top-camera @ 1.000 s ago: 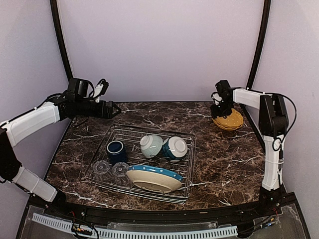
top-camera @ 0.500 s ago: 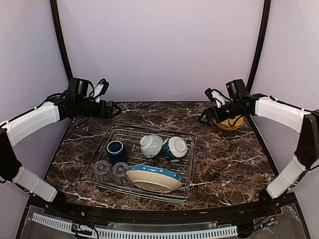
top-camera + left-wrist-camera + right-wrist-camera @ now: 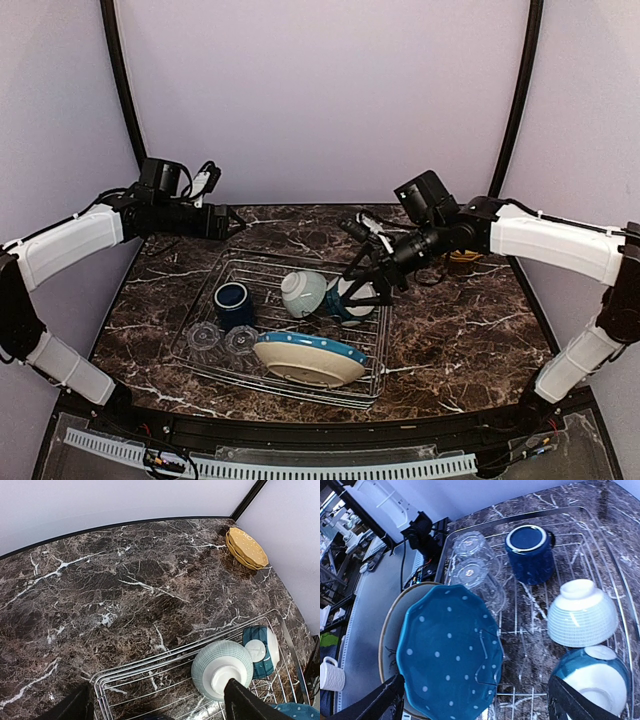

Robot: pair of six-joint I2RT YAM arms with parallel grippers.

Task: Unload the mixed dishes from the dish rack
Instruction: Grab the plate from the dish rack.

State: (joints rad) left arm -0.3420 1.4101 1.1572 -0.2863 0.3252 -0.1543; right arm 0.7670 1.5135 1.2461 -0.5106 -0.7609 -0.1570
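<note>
Left gripper [image 3: 232, 222], centre left: held level above the dish rack's [image 3: 228, 266] far corner, jaws apart, empty. Seven dishes remain racked at lower centre. Right gripper [image 3: 362, 264] has swung in from the upper right, leaving two yellow plates [image 3: 246, 547] on the table there. The arm now reaches over the teal bowl [image 3: 345, 300], jaws wide, empty.

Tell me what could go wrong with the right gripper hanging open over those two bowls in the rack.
1. The teal bowl sits foot-up close beside the pale bowl. If the open right gripper closes on its rounded wall, it could slip or knock the neighbour.
2. A finger could catch the dish rack's wires and jolt it.
3. The blue spotted plate stands tilted beside the clear glasses; a jolt might drop it onto them.
</note>
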